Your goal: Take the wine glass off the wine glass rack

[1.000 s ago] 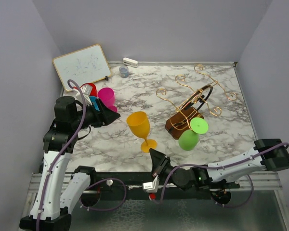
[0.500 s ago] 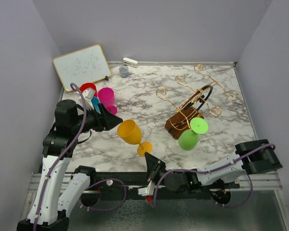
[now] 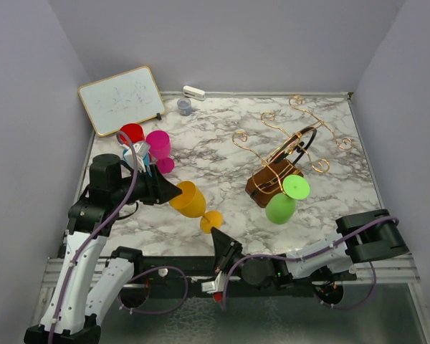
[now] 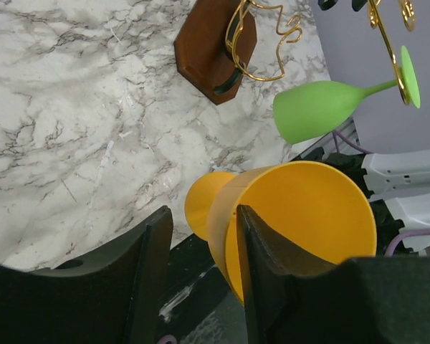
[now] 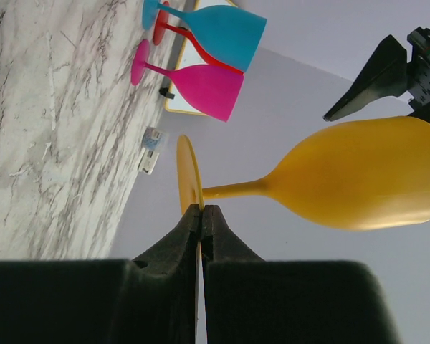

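Note:
A yellow wine glass (image 3: 188, 199) lies tilted above the table's near edge. My right gripper (image 3: 216, 235) is shut on the rim of its foot (image 5: 186, 175), and its bowl (image 5: 358, 172) points towards the left arm. My left gripper (image 3: 173, 192) is at the bowl's mouth with its jaws apart. In the left wrist view the bowl's wall (image 4: 226, 229) sits between the fingers, against the right one. The copper wire wine glass rack (image 3: 287, 143) stands on its brown base (image 4: 208, 46) at the right. A green wine glass (image 3: 280, 208) hangs from the rack upside down.
Pink (image 3: 158, 145) and red (image 3: 132, 132) glasses stand at the left, beside a blue one (image 5: 222, 29). A whiteboard (image 3: 122, 99) leans at the back left. A small blue roll (image 3: 184, 107) and a white eraser (image 3: 194, 92) lie by the back wall.
The right arm has carried the yellow glass left and tipped its bowl towards the left gripper. The left gripper has come down to the bowl's mouth and its jaws have narrowed.

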`<state>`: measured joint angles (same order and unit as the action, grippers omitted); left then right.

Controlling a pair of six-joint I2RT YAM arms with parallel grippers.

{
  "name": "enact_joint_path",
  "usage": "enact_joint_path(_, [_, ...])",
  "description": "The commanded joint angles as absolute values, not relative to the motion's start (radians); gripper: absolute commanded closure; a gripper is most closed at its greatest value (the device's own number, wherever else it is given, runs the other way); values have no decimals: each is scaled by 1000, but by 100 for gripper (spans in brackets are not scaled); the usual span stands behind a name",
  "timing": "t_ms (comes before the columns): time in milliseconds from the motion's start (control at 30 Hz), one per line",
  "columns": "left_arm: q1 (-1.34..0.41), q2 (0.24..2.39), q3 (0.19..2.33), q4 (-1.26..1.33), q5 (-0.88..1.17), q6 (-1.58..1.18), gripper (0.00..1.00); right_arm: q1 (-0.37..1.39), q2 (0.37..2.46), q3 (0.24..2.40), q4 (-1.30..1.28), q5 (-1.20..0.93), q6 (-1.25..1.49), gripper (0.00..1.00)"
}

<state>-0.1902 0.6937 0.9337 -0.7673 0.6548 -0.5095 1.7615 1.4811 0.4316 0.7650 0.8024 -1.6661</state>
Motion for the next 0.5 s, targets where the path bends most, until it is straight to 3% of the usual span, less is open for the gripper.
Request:
enact_joint_path(0, [-195,702,918,-798,684,-447,65,1769,1502,459,841,829,-1684,99])
enact_joint_path(133, [-194,708,926,-812,638,-427,100,1769,1509,468,822,834,-1664,98])
enact_joint_path(200, [-195,712,937,-820,579,-422,100,1769,1512,476,793,841,-1639,89])
enact_joint_path(300, [-195,719,965,-822,456,-416,100,1769,1507,497,676,847,-1547,64])
enact_joint_path(367, [-195,726,995,-822,343,-417,100,1769,1499,517,556,841,-1459,58])
enact_joint_path(467, [-195,736,1035,-811,186,-414,100,1770,1490,538,416,831,-1338,56])
